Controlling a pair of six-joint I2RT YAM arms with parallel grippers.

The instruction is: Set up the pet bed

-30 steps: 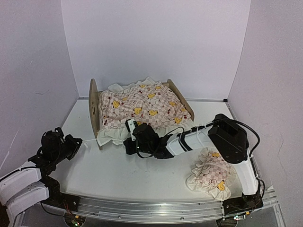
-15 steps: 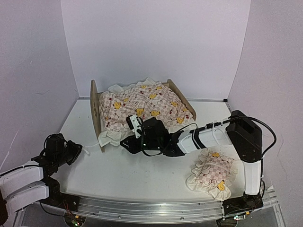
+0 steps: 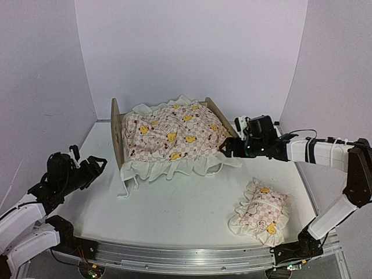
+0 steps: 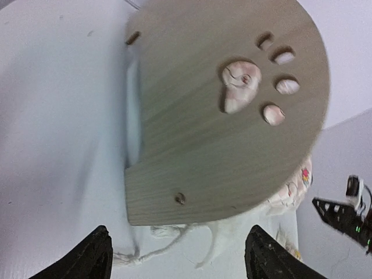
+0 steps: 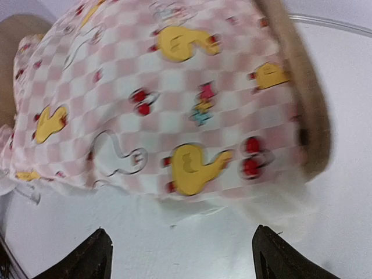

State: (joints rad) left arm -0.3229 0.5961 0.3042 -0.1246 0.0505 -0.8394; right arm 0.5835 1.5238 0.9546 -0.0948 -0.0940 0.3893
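The pet bed stands at the back middle of the table, its rounded headboard [image 3: 116,135] on the left and its low footboard [image 3: 222,121] on the right. A frilled cartoon-print quilt [image 3: 174,136] covers it, with the frill hanging over the near side. My left gripper [image 3: 95,166] is open, left of the headboard [image 4: 221,116], with nothing between its fingers [image 4: 177,263]. The quilt's white ties [image 4: 168,244] lie on the table just ahead of it. My right gripper [image 3: 229,143] is open beside the footboard [image 5: 302,99], facing the quilt [image 5: 163,99] and empty [image 5: 180,263].
A small matching frilled pillow [image 3: 260,212] lies on the table at the near right, below the right arm. White walls close in the table on the left, back and right. A metal rail [image 3: 192,256] runs along the near edge.
Both grippers have opened and let go of the quilt. The right arm has swung from the bed's near side out to the footboard end. The left gripper has risen a little.
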